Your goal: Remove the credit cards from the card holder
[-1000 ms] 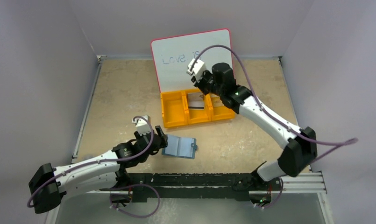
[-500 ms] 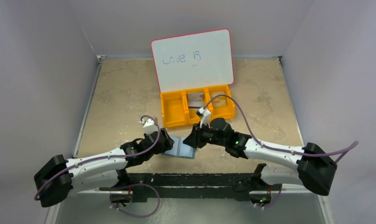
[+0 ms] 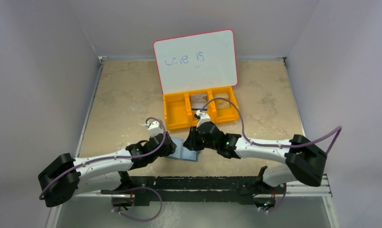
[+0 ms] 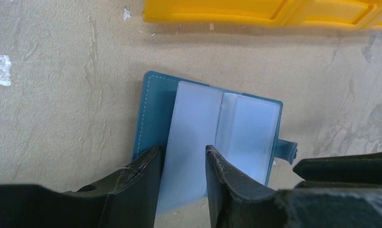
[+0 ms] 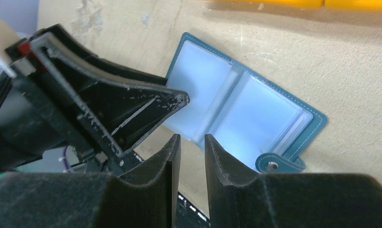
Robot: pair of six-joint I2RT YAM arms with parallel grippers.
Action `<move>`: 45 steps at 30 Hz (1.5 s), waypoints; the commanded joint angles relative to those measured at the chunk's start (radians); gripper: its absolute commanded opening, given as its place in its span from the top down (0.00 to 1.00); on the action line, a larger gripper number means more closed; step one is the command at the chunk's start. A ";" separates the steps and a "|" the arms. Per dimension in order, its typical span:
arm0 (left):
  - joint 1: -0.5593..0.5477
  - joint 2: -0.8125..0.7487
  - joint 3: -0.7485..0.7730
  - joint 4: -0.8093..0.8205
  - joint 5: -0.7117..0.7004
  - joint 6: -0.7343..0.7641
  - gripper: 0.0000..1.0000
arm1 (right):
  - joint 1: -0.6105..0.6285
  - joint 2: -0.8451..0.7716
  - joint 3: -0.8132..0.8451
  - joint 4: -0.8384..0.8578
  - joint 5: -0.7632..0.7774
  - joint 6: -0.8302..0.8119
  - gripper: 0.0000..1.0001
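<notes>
The teal card holder (image 3: 187, 153) lies open on the table, light blue pockets up, snap tab (image 5: 273, 165) on its right edge. It also shows in the left wrist view (image 4: 241, 133) and the right wrist view (image 5: 260, 114). My left gripper (image 3: 171, 146) is open, and its fingers straddle the near edge of the left pocket page (image 4: 184, 151). My right gripper (image 3: 190, 142) is open by a narrow gap, empty, just off the holder's near edge (image 5: 192, 137). A grey card (image 3: 199, 100) and a tan card (image 3: 221, 103) lie in the orange bin. I see no cards in the pockets.
The orange three-compartment bin (image 3: 177, 116) stands just behind the holder, and its front wall shows in the left wrist view (image 4: 227, 12). A pink-rimmed whiteboard (image 3: 196, 59) leans behind it. The two grippers are close together over the holder. Walls enclose the table.
My right arm swung down from the orange bin to the holder's near right side. My left gripper moved right onto the holder's left page.
</notes>
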 commanded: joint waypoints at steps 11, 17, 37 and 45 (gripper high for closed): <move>0.002 0.009 -0.009 0.063 0.026 0.018 0.84 | 0.114 0.220 0.259 -0.416 0.289 0.176 0.71; 0.003 0.007 -0.018 0.068 0.028 0.016 0.98 | 0.115 0.209 0.248 -0.599 0.377 0.310 0.72; 0.002 0.077 -0.008 0.125 0.100 0.033 1.00 | 0.022 0.148 0.127 -0.326 0.235 0.248 0.56; 0.002 0.110 -0.005 0.156 0.116 0.029 1.00 | 0.024 0.174 0.198 -0.438 0.344 0.252 0.60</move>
